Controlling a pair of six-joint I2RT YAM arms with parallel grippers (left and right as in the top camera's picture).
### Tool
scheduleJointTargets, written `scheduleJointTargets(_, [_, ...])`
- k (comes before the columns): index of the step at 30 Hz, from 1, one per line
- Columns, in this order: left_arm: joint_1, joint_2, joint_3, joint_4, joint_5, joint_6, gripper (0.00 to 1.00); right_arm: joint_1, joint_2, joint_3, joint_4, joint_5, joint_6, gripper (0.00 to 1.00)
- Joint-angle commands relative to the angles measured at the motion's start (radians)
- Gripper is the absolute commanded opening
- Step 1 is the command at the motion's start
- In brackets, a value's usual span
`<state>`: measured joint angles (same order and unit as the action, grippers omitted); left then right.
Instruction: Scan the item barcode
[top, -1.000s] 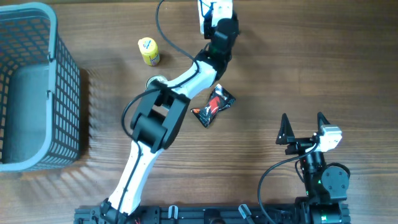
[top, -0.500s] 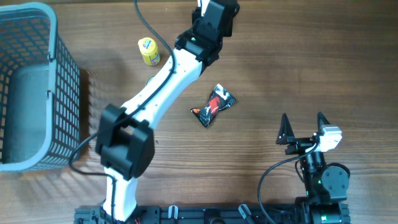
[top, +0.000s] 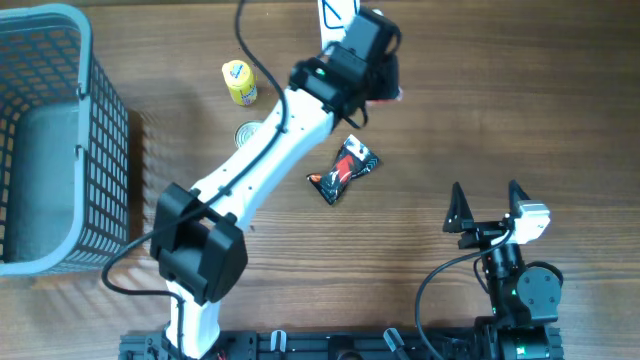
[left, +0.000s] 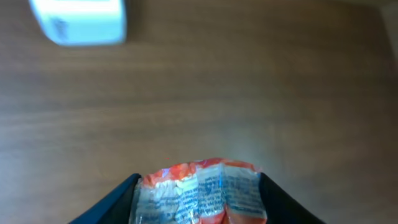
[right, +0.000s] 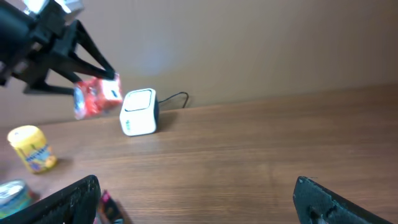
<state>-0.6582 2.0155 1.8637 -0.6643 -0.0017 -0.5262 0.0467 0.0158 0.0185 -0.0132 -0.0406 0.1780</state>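
A red and white snack packet (left: 205, 196) with printed text is pinched between the dark fingers of my left gripper (left: 199, 178), which is shut on it. From above, the left gripper (top: 378, 72) hangs at the back of the table, just right of the white scanner box (top: 335, 12), and only a red edge of the packet (top: 388, 97) shows. In the right wrist view the packet (right: 96, 94) is in the air, left of the scanner (right: 139, 112). My right gripper (top: 490, 205) stands open and empty at the near right.
A black and red packet (top: 342, 170) lies mid-table. A yellow can (top: 239, 82) and a tin can (top: 247, 133) stand left of the arm. A grey mesh basket (top: 105, 150) fills the left side. The scanner's cable (right: 177, 96) trails to the right.
My left arm has swung, and its gripper has shifted right and slightly nearer, off the scanner box, with the packet still in it. The right arm has not moved.
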Motion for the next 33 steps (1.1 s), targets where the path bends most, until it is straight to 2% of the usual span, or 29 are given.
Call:
scheduleJointTargets(1, [-0.049, -0.026, 0.006, -0.003, 0.039, -0.037, 0.54, 0.002, -0.002, -0.007, 0.005, -0.025, 0.084, 1.0])
scheduleJointTargets(7, [-0.063, -0.024, 0.006, -0.006, 0.033, -0.089, 0.54, 0.002, 0.009, 0.005, -0.003, -0.306, 0.287, 1.0])
scheduleJointTargets(11, [-0.034, -0.023, 0.006, -0.014, 0.032, -0.147, 0.54, 0.002, 0.069, 0.03, -0.061, -0.422, 0.57, 1.0])
scheduleJointTargets(14, [-0.009, -0.023, 0.006, -0.026, 0.059, -0.201, 0.53, 0.002, 0.133, 0.053, -0.109, -0.553, 0.617, 1.0])
scheduleJointTargets(18, [0.007, -0.023, 0.006, -0.04, 0.084, -0.257, 0.52, 0.0, 0.171, 0.057, 0.003, -0.891, 0.593, 1.0])
scheduleJointTargets(21, [0.016, -0.023, 0.006, -0.05, 0.097, -0.326, 0.52, 0.0, 0.171, 0.055, 0.014, -0.975, 0.795, 1.0])
scheduleJointTargets(27, [0.016, -0.023, 0.006, -0.067, 0.135, -0.424, 0.52, 0.0, 0.171, 0.054, 0.045, -0.962, 0.827, 1.0])
scheduleJointTargets(30, [0.016, -0.023, 0.006, -0.084, 0.162, -0.475, 0.52, 0.0, 0.171, 0.054, 0.024, -0.827, 0.874, 1.0])
scheduleJointTargets(33, [0.026, -0.023, 0.006, -0.099, 0.244, -0.512, 0.51, 0.0, 0.172, 0.054, -0.08, -0.642, 0.91, 1.0])
